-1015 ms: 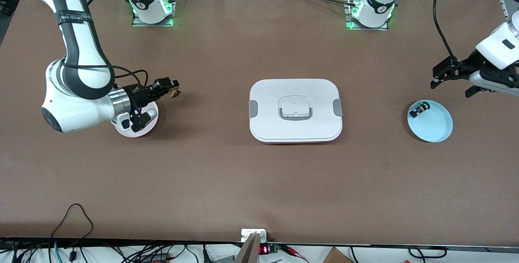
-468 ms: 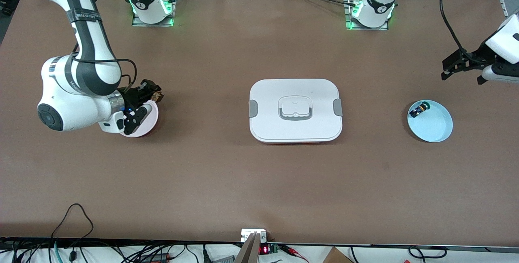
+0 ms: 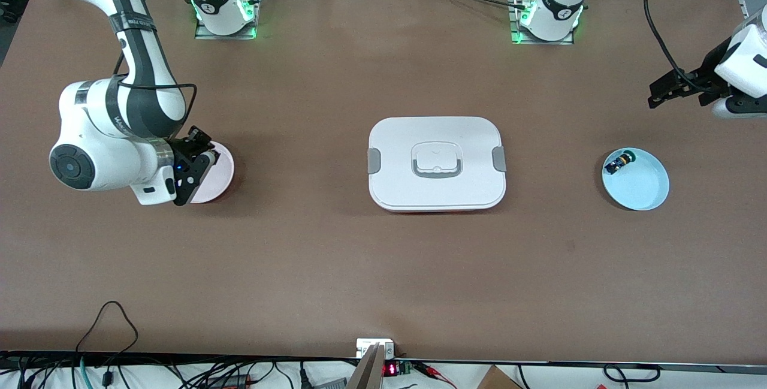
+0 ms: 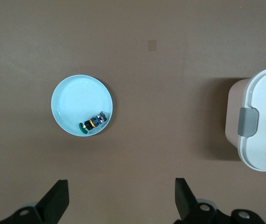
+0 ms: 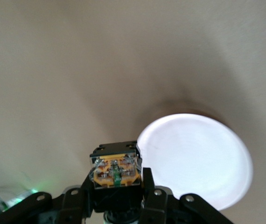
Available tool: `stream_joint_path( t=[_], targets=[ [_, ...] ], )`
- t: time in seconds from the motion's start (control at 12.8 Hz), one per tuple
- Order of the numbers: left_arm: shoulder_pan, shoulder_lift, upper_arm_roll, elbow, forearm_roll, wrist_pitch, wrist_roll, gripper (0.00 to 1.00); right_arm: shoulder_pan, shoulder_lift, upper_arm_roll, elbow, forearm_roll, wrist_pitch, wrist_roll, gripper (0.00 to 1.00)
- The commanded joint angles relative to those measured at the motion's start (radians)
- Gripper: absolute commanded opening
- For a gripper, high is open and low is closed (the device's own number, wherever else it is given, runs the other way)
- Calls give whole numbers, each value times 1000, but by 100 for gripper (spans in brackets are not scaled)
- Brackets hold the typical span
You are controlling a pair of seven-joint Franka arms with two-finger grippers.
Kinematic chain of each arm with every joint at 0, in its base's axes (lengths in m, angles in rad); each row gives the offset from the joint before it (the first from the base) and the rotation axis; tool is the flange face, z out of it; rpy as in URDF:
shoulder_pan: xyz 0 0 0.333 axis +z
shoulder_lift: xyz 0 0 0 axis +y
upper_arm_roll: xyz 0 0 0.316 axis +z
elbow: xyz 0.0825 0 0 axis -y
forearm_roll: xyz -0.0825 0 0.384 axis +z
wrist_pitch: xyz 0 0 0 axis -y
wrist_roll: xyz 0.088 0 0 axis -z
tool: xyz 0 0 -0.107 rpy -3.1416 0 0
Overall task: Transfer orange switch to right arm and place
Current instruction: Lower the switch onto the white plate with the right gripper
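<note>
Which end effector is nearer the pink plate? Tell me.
Right. The right end effector, shut on the orange switch, is over the pink plate's edge. The left end effector hangs open above the table's left-arm end, near the blue plate.

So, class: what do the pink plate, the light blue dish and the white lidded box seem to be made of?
Pink plate: probably plastic, matte, evenly coloured.
Light blue dish: likely plastic or glazed ceramic, smooth with a thin rim.
White lidded box: moulded plastic, matte, with rounded corners and grey clips.
</note>
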Motion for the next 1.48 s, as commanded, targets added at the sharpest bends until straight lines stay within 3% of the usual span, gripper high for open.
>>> stream_joint_path(
  t=[0.0,0.7,1.41],
  targets=[
    [3,93,1,125,15,-18,-19,100,-32,-15,16,-42,-72,76,-115,25],
    [-6,168,-9,236,10,-25,-45,100,-85,-8,17,-275,-95,456,-390,25],
    [-13,188,-9,247,13,-48,-59,100,-86,-6,17,-425,-114,642,-465,25]
  ],
)
